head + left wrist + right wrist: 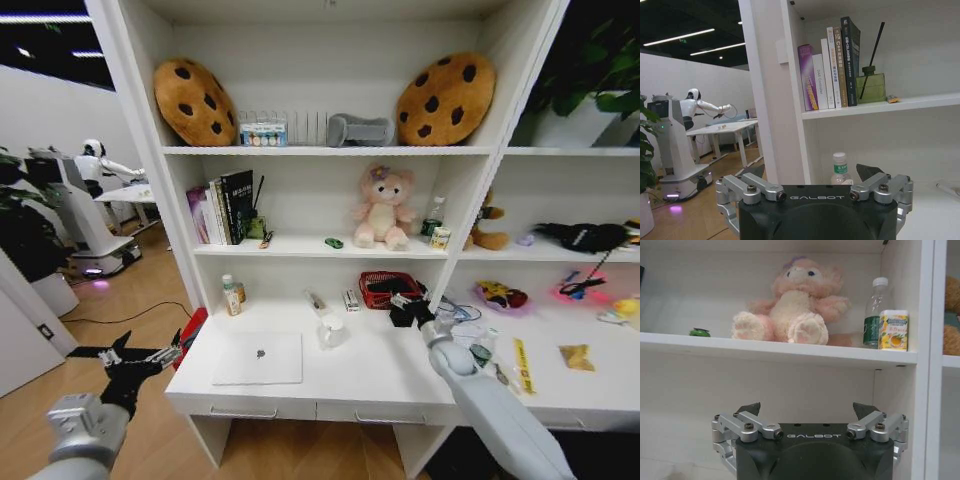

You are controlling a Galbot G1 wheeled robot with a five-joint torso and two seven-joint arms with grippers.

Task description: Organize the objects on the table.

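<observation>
Head view: laptop (258, 358), slim matte silver slab, lid shut, flat near the front left corner of the bench (380, 378). Small white mug (331, 331) just beside its right edge. Pen (316, 301) farther back, toward the rear edge. Thumb-sized green item (334, 243) up on the middle shelf (300, 250), beside the fuzzy pink plush (382, 209). Right pincer (410, 309) out over the bench's rear middle, beside the red mesh basket (385, 288); empty, fingers apart. Left pincer (128, 362) off the bench's left end, above the wood floor, fingers spread wide, empty.

Left wrist view: left pincer (812, 186) black-bodied with grey metal links, dark tips apart and empty. Facing the shelf's white upright; white-capped bottle (840, 170) at the bench's rear left; books (830, 67) above.

Right wrist view: right pincer (809, 418) likewise parted, nothing between the tips. Green item (700, 332), glossy and low, on the shelf's front edge above; plush just beside it.

Judged step: nothing grasped yet, approach still under way, probably toward the mug or pens. Next move calls for lowering the right pincer over a small smooth target and closing squarely; slippery plastic, easy to knock aside.
</observation>
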